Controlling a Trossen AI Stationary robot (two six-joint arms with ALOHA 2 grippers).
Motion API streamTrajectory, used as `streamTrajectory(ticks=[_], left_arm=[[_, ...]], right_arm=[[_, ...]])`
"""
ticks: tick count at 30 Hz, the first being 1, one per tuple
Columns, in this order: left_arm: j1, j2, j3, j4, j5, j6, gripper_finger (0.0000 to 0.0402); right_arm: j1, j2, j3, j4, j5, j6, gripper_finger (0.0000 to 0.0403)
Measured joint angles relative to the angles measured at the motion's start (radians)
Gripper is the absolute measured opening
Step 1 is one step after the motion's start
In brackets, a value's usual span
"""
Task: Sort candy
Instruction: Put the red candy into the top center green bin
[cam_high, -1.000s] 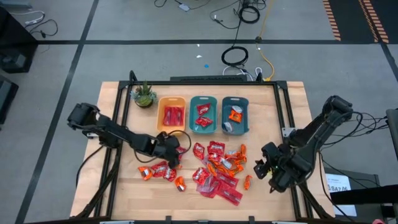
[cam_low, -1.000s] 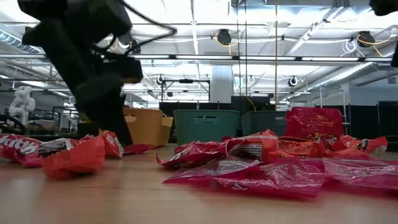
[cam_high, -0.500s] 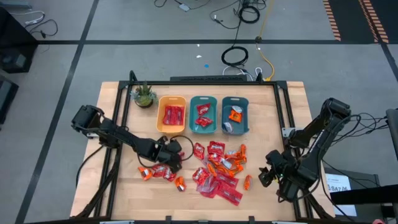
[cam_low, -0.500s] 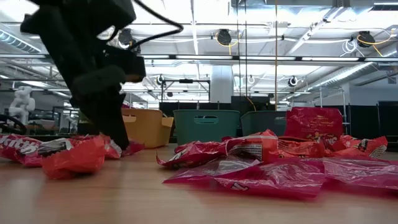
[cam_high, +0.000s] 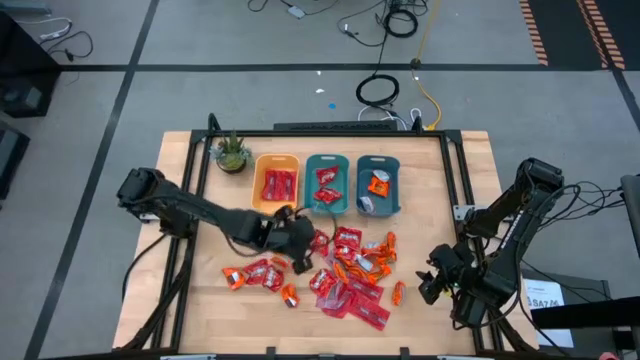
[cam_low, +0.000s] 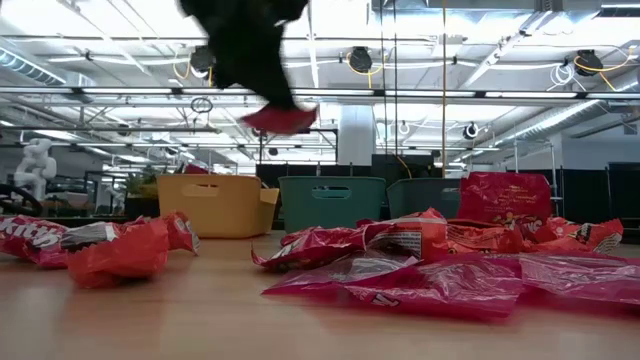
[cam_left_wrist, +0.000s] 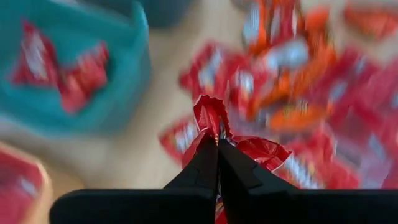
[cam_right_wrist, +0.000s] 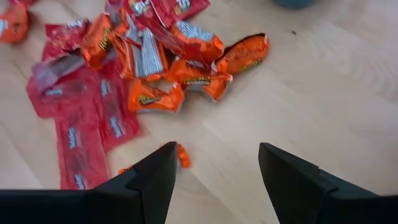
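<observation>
Now the left gripper (cam_high: 300, 243), at centre frame in the high view, pinches a crinkly red candy packet (cam_left_wrist: 211, 118) above the wooden table (cam_high: 190, 290). Loose red and orange wrapped candy (cam_high: 350, 270) lies centre-right. Lower right, the right gripper (cam_high: 432, 283) hangs spread.

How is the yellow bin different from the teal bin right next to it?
The yellow bin stands nearest the potted plant at the end of the row; the middle teal bin has a bin on each side. The yellow bin holds longer red packets lying side by side, while the middle teal bin holds squarish red packets. Both are open, about the same size and shape, and already hold red candy.
</observation>
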Motion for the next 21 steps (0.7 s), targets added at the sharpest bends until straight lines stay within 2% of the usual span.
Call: streamTrajectory(ticks=[7, 12, 16, 21], left_arm=[[0.196, -0.002, 0.131, -0.002, 0.010, 0.075, 0.0011], [0.346, -0.002, 0.138, 0.030, 0.121, 0.072, 0.0011], [0.426, -0.002, 0.138, 0.042, 0.166, 0.066, 0.0011], [0.500, -0.002, 0.138, 0.062, 0.147, 0.064, 0.0011]], right_arm=[[0.000, 0.000, 0.000, 0.002, 0.063, 0.046, 0.0217], [0.000, 0.000, 0.000, 0.010, 0.096, 0.075, 0.0217], [0.000, 0.000, 0.000, 0.013, 0.096, 0.097, 0.0217], [0.000, 0.000, 0.000, 0.014, 0.097, 0.136, 0.0217]])
